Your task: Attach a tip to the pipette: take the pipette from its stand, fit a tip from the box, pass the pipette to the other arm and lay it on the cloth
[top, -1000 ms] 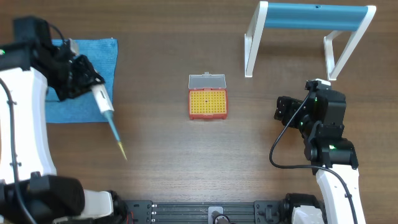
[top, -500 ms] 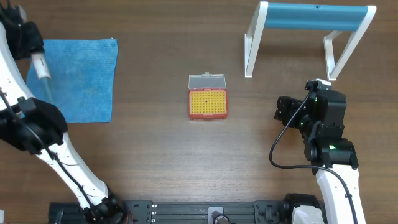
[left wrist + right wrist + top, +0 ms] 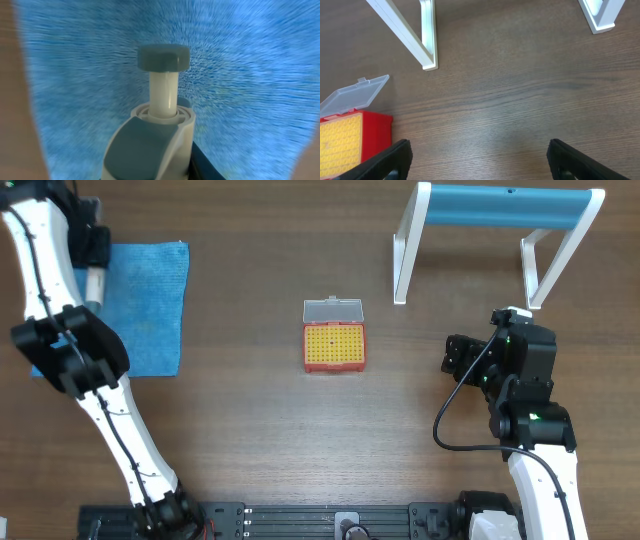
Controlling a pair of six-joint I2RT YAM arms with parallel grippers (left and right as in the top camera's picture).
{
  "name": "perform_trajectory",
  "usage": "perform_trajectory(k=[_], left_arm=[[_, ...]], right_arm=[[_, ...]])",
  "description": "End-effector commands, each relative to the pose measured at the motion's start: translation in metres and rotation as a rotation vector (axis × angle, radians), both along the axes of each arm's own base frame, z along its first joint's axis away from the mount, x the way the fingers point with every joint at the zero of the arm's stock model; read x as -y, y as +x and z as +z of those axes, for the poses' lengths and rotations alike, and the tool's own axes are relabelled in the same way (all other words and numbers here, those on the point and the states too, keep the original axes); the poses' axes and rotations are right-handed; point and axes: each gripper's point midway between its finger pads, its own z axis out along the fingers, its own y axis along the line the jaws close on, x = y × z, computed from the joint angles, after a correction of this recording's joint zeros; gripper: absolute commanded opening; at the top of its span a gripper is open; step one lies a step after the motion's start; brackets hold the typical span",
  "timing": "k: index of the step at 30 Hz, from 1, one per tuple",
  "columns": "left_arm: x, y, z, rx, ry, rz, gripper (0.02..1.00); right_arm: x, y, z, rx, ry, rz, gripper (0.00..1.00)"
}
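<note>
Pipette (image 3: pixel 161 107): hangs over the blue cloth (image 3: pixel 145 310) at the far left of the worktop (image 3: pixel 260 430), apart from the fabric and not yet set down. Its grey plunger button (image 3: pixel 163 56) points away from the cloth. The tip end is hidden, so I cannot tell whether a tip is on.

Left gripper (image 3: pixel 88 242): carries the pipette. The pipette body hides most of the fingers, but with the pipette clear of the cloth I judge them closed on it.

Step in hand, as I judge it: the last one, laying the pipette on the cloth. The stand is empty, the pipette is with the left arm and the right arm holds nothing, so pickup and handover look done.

Next move calls for:
- lowering the pipette until its body lies flat on the cloth, well inside the edges
- keeping the tip end from striking first
- opening the fingers only once the cloth bears the weight, then lifting straight off

Right gripper (image 3: pixel 479 150): over bare worktop between tip box and stand, fingers (image 3: pixel 395 157) spread wide, empty.

Count:
- pipette, one
- cloth, one
- tip box (image 3: pixel 335 348), one, in the middle of the worktop with its clear lid (image 3: pixel 333 310) open; the tips in the yellow rack are too small to count
- stand (image 3: pixel 505 208), one, white legs and blue bar, far right
- arms, two
</note>
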Motion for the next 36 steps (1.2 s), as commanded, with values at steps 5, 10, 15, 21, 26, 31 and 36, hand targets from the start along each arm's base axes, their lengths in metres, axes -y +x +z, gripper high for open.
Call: perform_trajectory(k=[5,10,15,21,26,31,36], left_arm=[[-0.01,0.016,-0.014,0.026,0.047,-0.083,0.029],[-0.01,0.017,-0.021,0.022,0.045,-0.085,0.027],[-0.008,0.012,-0.036,-0.007,0.032,-0.085,0.027],[-0.006,0.006,-0.051,-0.031,0.017,-0.085,0.027],[-0.007,0.009,-0.052,-0.022,0.021,-0.085,0.027],[-0.006,0.012,-0.053,-0.01,0.015,-0.086,0.027],[-0.002,0.011,-0.059,-0.016,-0.01,-0.086,0.027]], right_arm=[[0.004,0.001,0.004,0.011,-0.022,-0.005,0.875],[0.004,0.001,0.004,0.011,-0.022,-0.005,0.875],[0.004,0.001,0.004,0.011,-0.022,-0.005,0.875],[0.004,0.001,0.004,0.011,-0.022,-0.005,0.875],[0.004,0.001,0.004,0.011,-0.022,-0.005,0.875],[0.004,0.001,0.004,0.011,-0.022,-0.005,0.875],[0.004,0.001,0.004,0.011,-0.022,-0.005,0.875]])
